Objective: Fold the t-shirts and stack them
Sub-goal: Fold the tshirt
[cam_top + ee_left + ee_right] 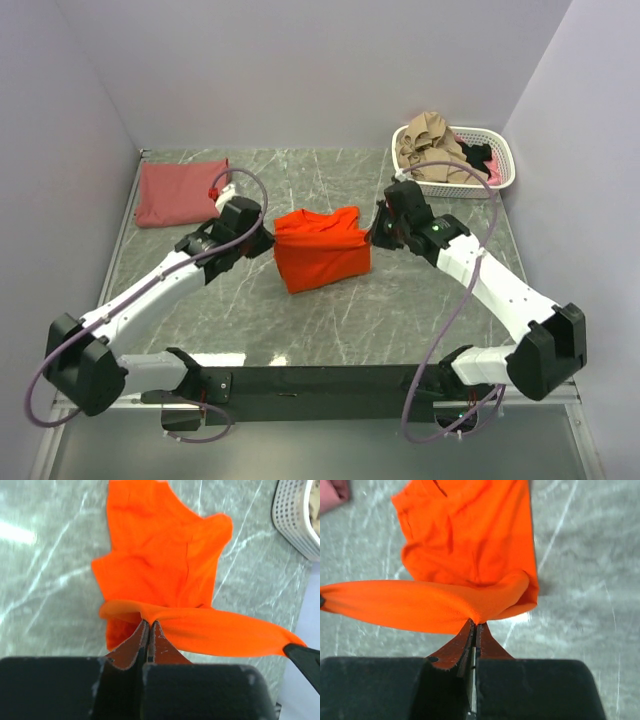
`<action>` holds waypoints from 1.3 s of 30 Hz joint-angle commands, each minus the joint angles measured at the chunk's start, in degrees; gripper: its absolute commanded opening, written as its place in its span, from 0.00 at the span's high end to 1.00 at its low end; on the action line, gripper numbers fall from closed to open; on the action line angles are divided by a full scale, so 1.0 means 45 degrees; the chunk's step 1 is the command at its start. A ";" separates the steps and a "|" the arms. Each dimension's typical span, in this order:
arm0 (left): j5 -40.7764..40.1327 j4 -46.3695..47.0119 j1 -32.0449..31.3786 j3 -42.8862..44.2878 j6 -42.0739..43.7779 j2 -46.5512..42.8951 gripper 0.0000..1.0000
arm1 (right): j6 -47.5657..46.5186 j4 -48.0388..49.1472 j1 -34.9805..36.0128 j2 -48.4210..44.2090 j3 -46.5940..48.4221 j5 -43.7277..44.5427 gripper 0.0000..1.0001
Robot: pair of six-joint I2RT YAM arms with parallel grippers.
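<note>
The orange-red t-shirt [320, 255], mid-tabletop [400, 310], is only part-folded, its near edge lifted taut with the left tool [149, 625] and right tool [474, 625] each pinching a corner, so finishing this fold and stacking it with the folded brick-red t-shirt [178, 192] at the far-left corner remain.

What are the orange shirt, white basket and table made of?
The orange t-shirt: soft matte cloth; it droops and creases. The white basket: seemingly plastic, smooth, with rows of holes. The table: glossy grey marble look, white veins; real stone or print, unclear.
</note>
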 commanded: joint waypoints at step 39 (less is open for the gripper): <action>0.3755 0.3106 0.3765 0.5337 0.2633 0.7595 0.01 | -0.1060 0.4046 -0.2232 0.7430 0.5431 -0.1931 0.20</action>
